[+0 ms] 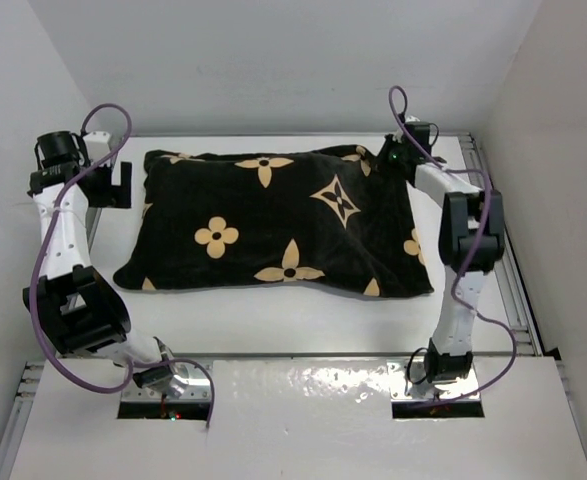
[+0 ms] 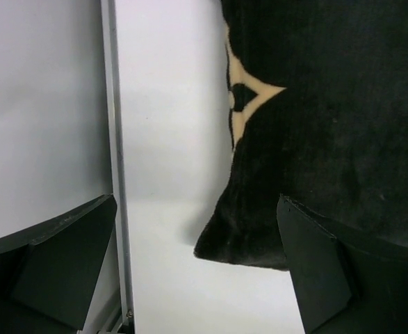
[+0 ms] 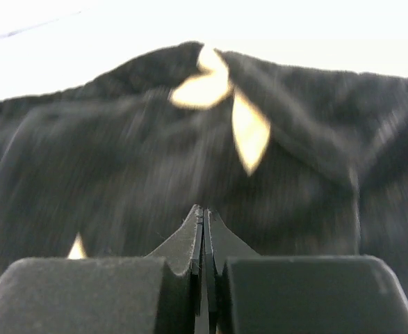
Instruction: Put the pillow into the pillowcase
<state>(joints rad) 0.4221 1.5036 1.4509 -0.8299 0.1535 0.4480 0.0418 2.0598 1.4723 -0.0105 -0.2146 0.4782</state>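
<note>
The black pillowcase (image 1: 273,220) with tan flower and star motifs lies plump across the middle of the white table. No pillow shows in any view. My left gripper (image 1: 121,180) hangs open by the pillowcase's far left corner. In the left wrist view that dark corner (image 2: 259,236) lies between my spread fingers (image 2: 195,209), touching neither. My right gripper (image 1: 391,155) is at the far right corner, shut. In the right wrist view its tips (image 3: 204,212) meet with nothing between them, and the pillowcase (image 3: 120,160) lies just beyond.
An aluminium rail (image 2: 113,139) runs along the table's left edge, close to my left finger. Another rail (image 1: 508,260) borders the right side. White walls enclose the table at the back and sides. Purple cables (image 1: 43,250) loop off both arms.
</note>
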